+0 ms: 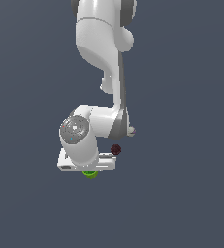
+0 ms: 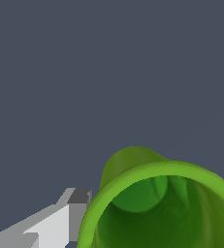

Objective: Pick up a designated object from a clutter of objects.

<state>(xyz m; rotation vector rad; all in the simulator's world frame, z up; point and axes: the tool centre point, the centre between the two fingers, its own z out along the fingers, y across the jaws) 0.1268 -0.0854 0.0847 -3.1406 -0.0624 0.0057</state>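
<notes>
Filling the wrist view's foreground, the green cup (image 2: 162, 208) shows its hollow inside and thick rim, with one grey-and-white finger (image 2: 72, 213) of the tool just beside its outer wall; whether that finger presses the cup cannot be told, and the other finger is out of sight. In the exterior view the tool (image 1: 88, 167) sits low under the white arm (image 1: 101, 58), and the cup peeks out at its 6 o'clock edge. The dark red ball (image 1: 116, 149) lies at about 2 o'clock from the tool, near it. A small whitish item (image 1: 132, 130) shows farther off, beside the arm, on the grey worktop (image 1: 191, 145).
</notes>
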